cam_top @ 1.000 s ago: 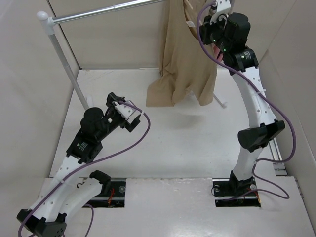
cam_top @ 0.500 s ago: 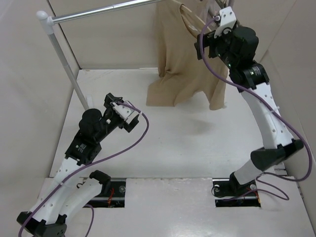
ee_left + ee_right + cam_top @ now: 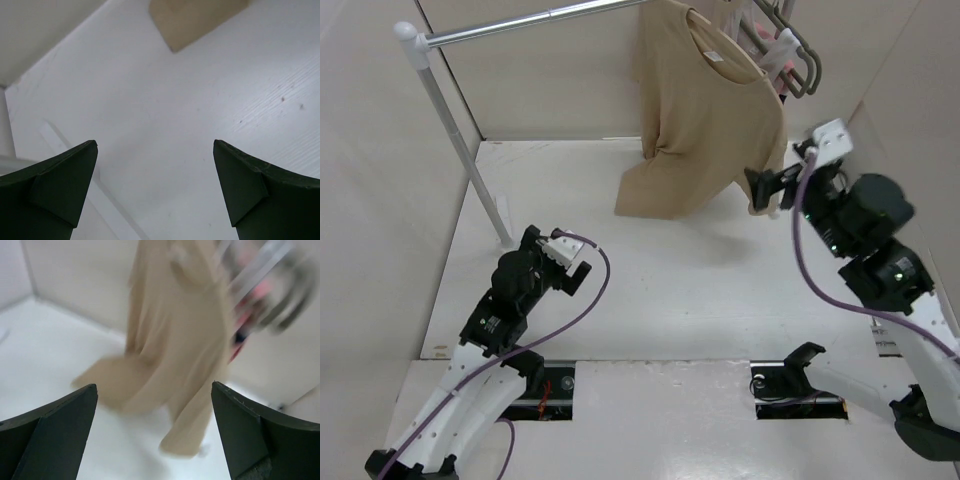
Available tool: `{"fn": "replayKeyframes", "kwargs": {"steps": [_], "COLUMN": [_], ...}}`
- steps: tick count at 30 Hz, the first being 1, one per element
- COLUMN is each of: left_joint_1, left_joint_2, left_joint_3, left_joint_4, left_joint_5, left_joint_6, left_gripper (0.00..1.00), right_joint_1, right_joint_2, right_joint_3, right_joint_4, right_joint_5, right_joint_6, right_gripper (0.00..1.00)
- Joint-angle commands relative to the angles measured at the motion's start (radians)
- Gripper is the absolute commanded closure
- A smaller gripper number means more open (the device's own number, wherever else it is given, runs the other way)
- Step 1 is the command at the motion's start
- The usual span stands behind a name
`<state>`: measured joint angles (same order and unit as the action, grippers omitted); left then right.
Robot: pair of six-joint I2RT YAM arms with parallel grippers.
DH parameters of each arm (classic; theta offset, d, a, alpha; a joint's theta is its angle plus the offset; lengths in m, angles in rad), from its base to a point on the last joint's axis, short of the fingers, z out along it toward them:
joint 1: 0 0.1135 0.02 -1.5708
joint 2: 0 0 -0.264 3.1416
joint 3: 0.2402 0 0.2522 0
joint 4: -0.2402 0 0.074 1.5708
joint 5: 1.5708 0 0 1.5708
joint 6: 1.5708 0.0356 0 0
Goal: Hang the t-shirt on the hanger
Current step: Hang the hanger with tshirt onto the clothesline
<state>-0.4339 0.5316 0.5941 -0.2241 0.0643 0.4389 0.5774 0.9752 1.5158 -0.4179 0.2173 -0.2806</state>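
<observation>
Hanging lopsided from rail (image 3: 520,22): t-shirt (image 3: 705,110), one side bunched | left claw (image 3: 154,146), right claw (image 3: 154,387): open, empty | risk: uneven weight may slide it off

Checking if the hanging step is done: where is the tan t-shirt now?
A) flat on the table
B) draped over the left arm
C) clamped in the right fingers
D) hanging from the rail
D: the t-shirt hangs from the rail, and the right gripper is open with nothing between its fingers.

Robot lab test cell, plain panel walls (image 3: 550,90), white table (image 3: 670,290), metal garment rail (image 3: 520,22)
</observation>
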Motion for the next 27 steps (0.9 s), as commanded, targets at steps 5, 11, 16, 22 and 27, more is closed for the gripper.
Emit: {"fn": "replayKeyframes", "kwargs": {"steps": [5, 11, 16, 22, 27], "left_joint_1": [0.072, 0.112, 0.164, 0.173, 0.173], "left_joint_2": [-0.065, -0.076, -0.076, -0.056, -0.056], "left_joint_3": [-0.100, -0.123, -0.123, -0.123, -0.123], "left_joint_4": [0.020, -0.012, -0.035, -0.044, -0.053], "left_joint_5": [-0.135, -0.024, 0.011, 0.011, 0.020], "left_joint_6": [-0.055, -0.029, -0.005, 0.004, 0.004], "left_gripper": [0.00, 0.00, 0.00, 0.00, 0.00], "right_joint_1": [-0.001, -0.068, -0.106, -0.125, -0.125], "right_joint_2": [-0.121, -0.251, -0.320, -0.322, -0.300], "right_joint_3": [-0.553, -0.818, -0.908, -0.919, -0.887], "right_joint_4": [-0.032, -0.065, -0.122, -0.183, -0.193], "right_joint_5": [-0.147, -0.116, -0.001, 0.033, 0.042], "right_joint_6": [0.354, 0.581, 0.730, 0.767, 0.744], "right_gripper": [0.00, 0.00, 0.00, 0.00, 0.00]}}
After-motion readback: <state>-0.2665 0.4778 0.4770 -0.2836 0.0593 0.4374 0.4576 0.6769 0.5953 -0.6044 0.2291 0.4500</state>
